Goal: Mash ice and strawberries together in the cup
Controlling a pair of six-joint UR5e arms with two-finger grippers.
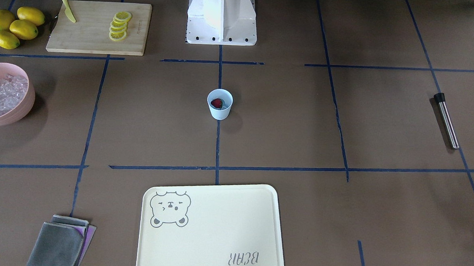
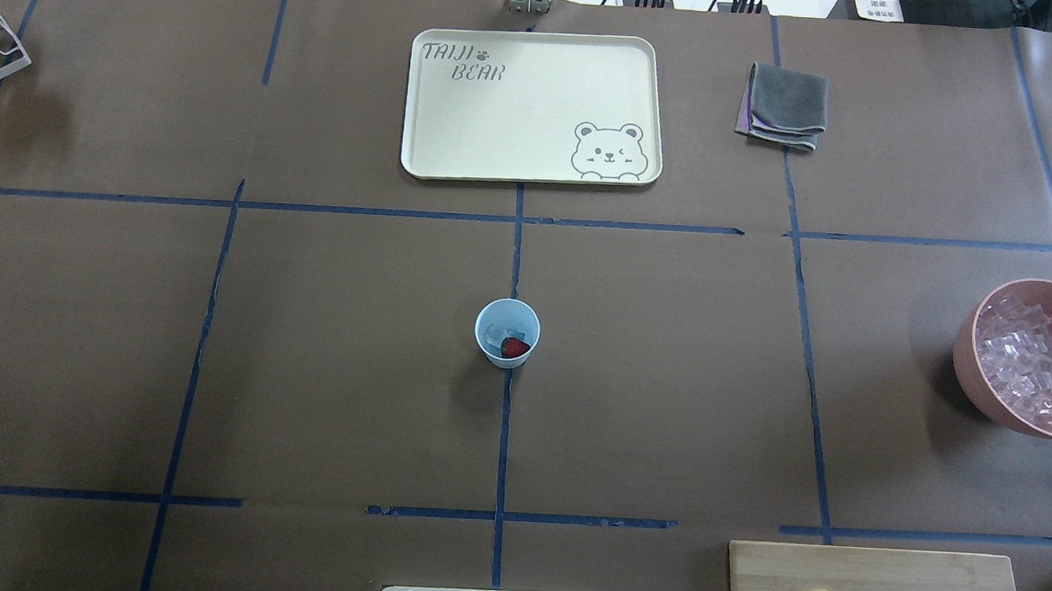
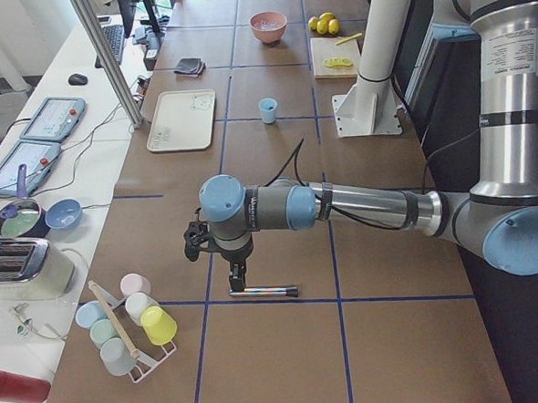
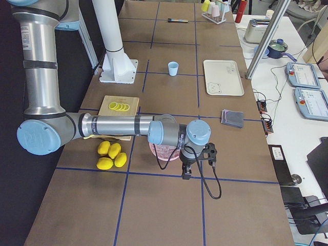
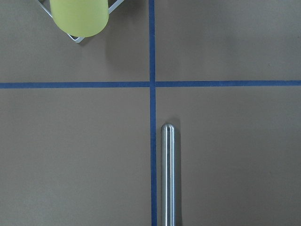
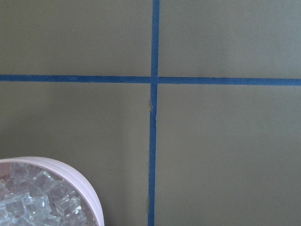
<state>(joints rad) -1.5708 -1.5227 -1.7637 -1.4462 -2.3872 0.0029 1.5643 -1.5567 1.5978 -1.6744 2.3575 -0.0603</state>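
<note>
Fingers: neither pair can be read. The left gripper [image 3: 236, 281] shows only in a side view, pointing down high over one end of the steel muddler [image 3: 264, 293], and I cannot tell whether it is wide or narrow. The right gripper [image 4: 185, 173] also shows only from the side, hanging near the pink bowl [image 2: 962, 363] heaped with spare cubes; I cannot tell its spread either. Neither wrist camera has its own fingers in shot.

Progress: loading looks done. The cup [image 2: 507, 332] stands upright at the middle of the desk [image 2: 665, 384], on the central tape line, well apart from both arms. Inside are one strawberry [image 2: 514, 347] and the ice [image 2: 495, 332] beside it. Mashing has not begun, judging by the whole berry and by the muddler lying flat on the desk at the robot's left end. Its rounded steel tip is bare in the left wrist view, just beside a tape line. Left to do, by my reckoning: grasp the muddler, carry it to the cup, then press and grind. The right arm will probably be needed to steady the cup.

Appearance: the cup is light blue, slightly tapered, small, with no handle. The berry is dark red, intact, and sits toward the robot's side of the cup. The ice is translucent and whitish, a cube or two; the count is uncertain. The cup looks light and narrow-based, so it is likely to tip or skid under a sideways load.
</note>
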